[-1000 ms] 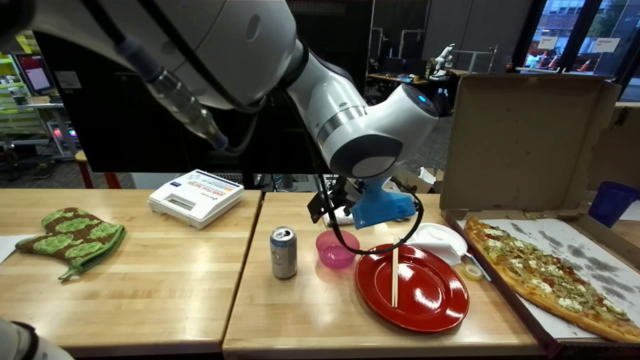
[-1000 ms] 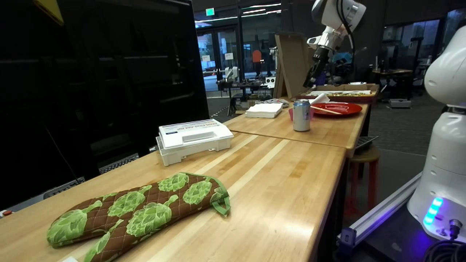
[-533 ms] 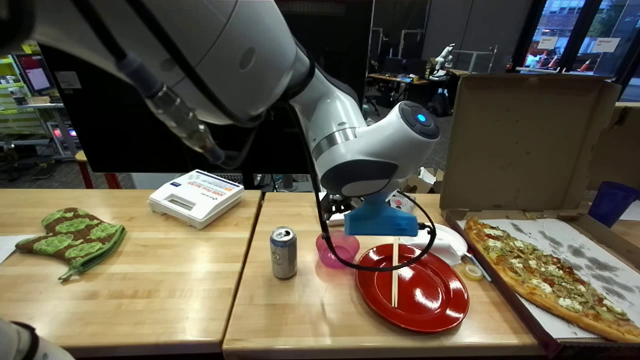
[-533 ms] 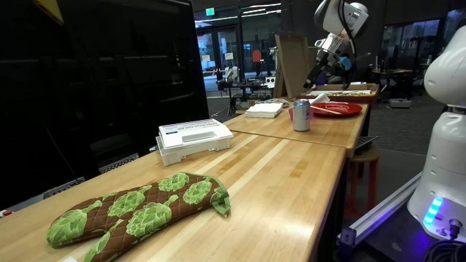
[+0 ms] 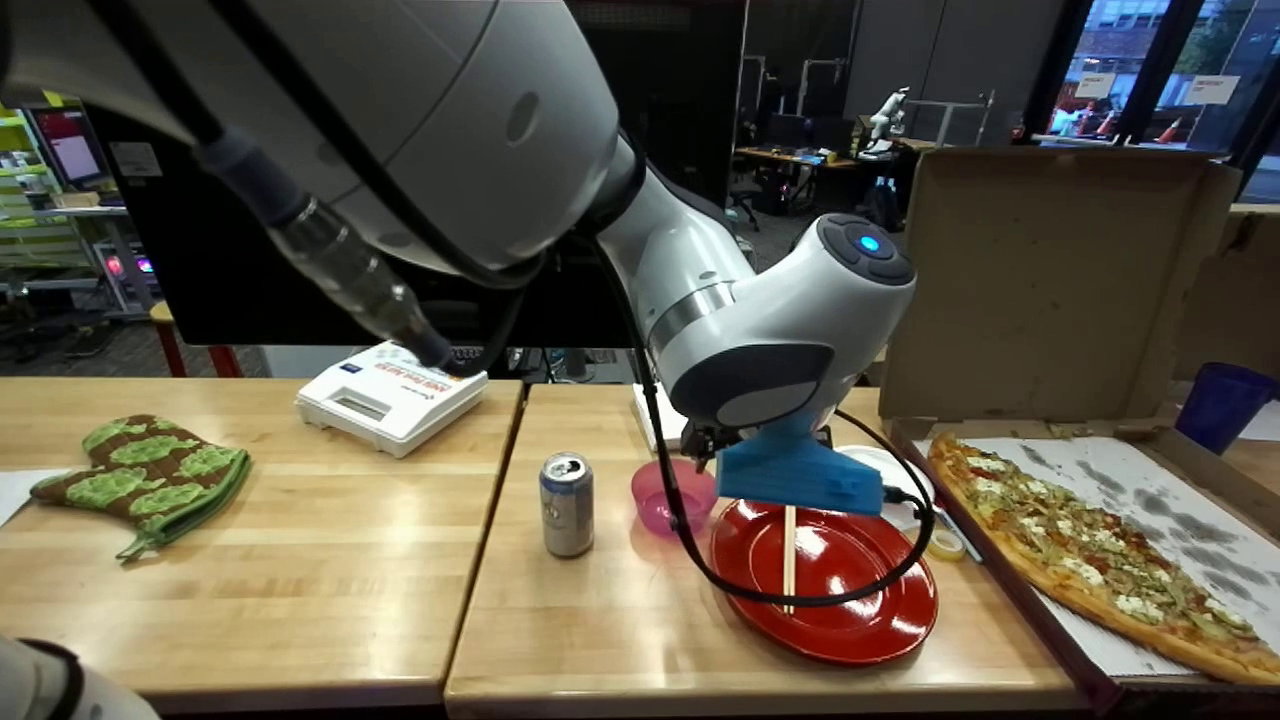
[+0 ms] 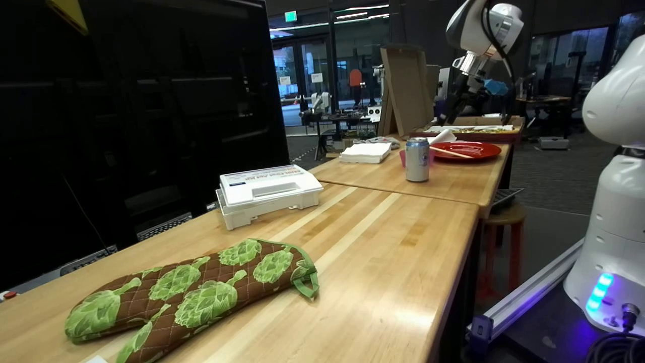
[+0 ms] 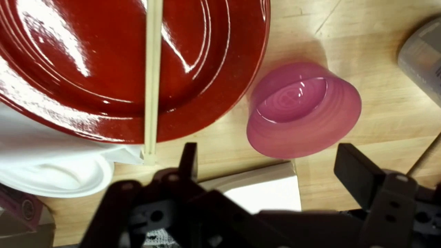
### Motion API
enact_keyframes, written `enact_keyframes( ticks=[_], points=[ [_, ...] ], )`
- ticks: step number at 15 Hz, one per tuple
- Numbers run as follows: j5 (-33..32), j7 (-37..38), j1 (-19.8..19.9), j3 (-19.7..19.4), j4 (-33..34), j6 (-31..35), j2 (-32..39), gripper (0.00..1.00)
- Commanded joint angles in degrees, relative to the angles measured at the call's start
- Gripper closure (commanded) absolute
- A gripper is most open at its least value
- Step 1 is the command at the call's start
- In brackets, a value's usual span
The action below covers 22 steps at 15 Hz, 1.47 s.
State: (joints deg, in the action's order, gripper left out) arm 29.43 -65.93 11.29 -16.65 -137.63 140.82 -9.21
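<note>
My gripper point(image 7: 267, 155) is open and empty in the wrist view, its black fingers wide apart. It hangs above the table, nearest to a pink translucent bowl point(image 7: 303, 134) and a white napkin stack point(image 7: 265, 194). The bowl also shows in an exterior view point(image 5: 660, 500). A red plate point(image 7: 206, 113) with pale chopsticks point(image 7: 153, 79) across it lies beside the bowl; the plate also shows in both exterior views point(image 5: 840, 640) point(image 6: 484, 150). A silver can point(image 5: 567, 510) stands on the bowl's other side. In an exterior view the gripper point(image 6: 448, 120) points down; elsewhere its fingers are mostly hidden behind the blue mount point(image 5: 800, 475).
An open pizza box point(image 5: 1060, 290) holding a long pizza point(image 5: 1090, 550) stands beside the plate. A white dish point(image 7: 100, 175), a tape roll point(image 5: 945, 543) and a blue cup point(image 5: 1225, 405) lie near. A white case point(image 5: 390, 395) and an oven mitt point(image 5: 150, 475) are on the adjoining table.
The arm and gripper have moved lower and, lately, rightward in both exterior views, with the blue mount now over the plate's far edge. The objects on the tables have not moved.
</note>
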Motion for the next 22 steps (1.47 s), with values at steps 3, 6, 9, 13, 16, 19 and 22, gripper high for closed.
enact_keyframes(
  ticks=[3, 6, 9, 13, 16, 19, 22],
  points=[
    [-10.2, 2.4, 1.8, -1.9, 2.4, -6.3, 0.7, 0.00],
    [-13.5, 1.7, 1.7, -2.2, 4.4, -10.2, 1.9, 0.00],
    [-11.8, 0.6, 1.5, -2.0, 3.4, -9.3, 1.4, 0.00],
    [-11.7, 0.2, 1.4, -2.0, 3.9, -9.7, 1.9, 0.00],
    [-15.6, 4.1, 1.4, -0.8, 4.6, -9.8, 3.0, 0.00],
    [-18.3, 6.7, 1.7, -0.5, 6.4, -10.0, 4.9, 0.00],
    [-17.0, 7.5, 1.8, -0.7, 9.0, -9.8, 7.6, 0.00]
  ],
)
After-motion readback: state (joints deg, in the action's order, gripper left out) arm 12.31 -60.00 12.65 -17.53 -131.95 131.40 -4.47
